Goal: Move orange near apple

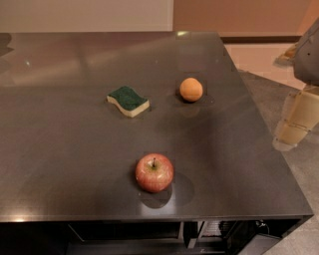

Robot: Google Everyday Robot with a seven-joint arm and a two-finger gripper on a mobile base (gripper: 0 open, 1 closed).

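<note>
A small plain orange [191, 89] sits on the dark table [60, 144], right of centre and toward the back. A red apple [154, 172] with yellowish streaks and a short dark stem stands near the table's front edge, well apart from the orange. My gripper [294, 120] hangs at the right edge of the view, beyond the table's right side and level with the gap between the two fruits. It holds nothing that I can see, and it is far from both fruits.
A green-topped yellow sponge [128, 100] lies left of the orange. The table's right edge runs diagonally just left of the gripper, with floor [279, 94] beyond it. A pale wall [84, 15] stands behind the table.
</note>
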